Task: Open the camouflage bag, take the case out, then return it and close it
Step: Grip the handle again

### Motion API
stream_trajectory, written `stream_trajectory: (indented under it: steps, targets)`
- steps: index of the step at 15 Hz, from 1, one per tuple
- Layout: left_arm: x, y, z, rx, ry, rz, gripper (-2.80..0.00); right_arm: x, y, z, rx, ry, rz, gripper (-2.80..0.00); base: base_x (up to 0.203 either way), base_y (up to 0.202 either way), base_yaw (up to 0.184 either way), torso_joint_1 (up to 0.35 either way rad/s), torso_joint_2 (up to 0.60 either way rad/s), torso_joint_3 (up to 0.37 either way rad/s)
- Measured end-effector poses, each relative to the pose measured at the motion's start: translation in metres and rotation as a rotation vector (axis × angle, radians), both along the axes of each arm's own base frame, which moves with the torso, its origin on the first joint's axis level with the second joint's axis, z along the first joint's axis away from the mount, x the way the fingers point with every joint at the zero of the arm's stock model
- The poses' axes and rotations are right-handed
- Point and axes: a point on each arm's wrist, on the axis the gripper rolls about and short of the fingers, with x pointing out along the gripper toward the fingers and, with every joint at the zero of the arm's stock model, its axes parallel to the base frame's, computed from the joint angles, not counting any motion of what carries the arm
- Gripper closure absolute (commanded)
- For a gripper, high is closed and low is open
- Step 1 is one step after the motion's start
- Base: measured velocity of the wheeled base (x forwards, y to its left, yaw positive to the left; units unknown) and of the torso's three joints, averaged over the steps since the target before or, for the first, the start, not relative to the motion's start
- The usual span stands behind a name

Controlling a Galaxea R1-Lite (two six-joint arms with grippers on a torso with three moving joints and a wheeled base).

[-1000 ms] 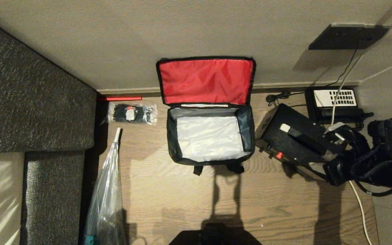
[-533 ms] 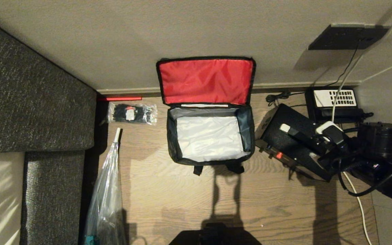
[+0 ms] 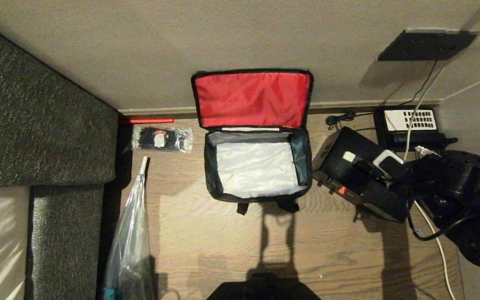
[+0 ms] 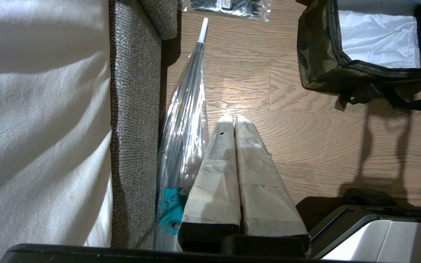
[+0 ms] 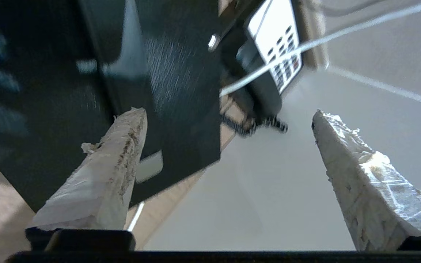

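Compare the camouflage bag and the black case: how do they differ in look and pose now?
The camouflage bag stands open and empty, its red lid raised against the wall; the case is closed. The bag is soft, the case black and hard. The bag sits square to the wall, the case askew. Both rest on the wooden floor.

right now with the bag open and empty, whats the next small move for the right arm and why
Probably bring the open right gripper around the case and close on it: the case lies on the floor beside the camouflage bag, whose silver interior is empty, so it goes back in.
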Motion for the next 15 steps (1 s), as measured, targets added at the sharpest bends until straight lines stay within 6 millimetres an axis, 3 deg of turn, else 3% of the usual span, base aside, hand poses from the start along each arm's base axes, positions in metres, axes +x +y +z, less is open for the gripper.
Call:
stream_trajectory:
  steps: [15]
  targets:
    - [0.0, 0.0, 0.0, 0.0, 0.0, 0.0, 0.0, 0.018, 0.02, -0.023, 0.044, -0.004, -0.065, -2.8, 0.0, 0.0, 0.0, 0.0, 0.0, 0.0]
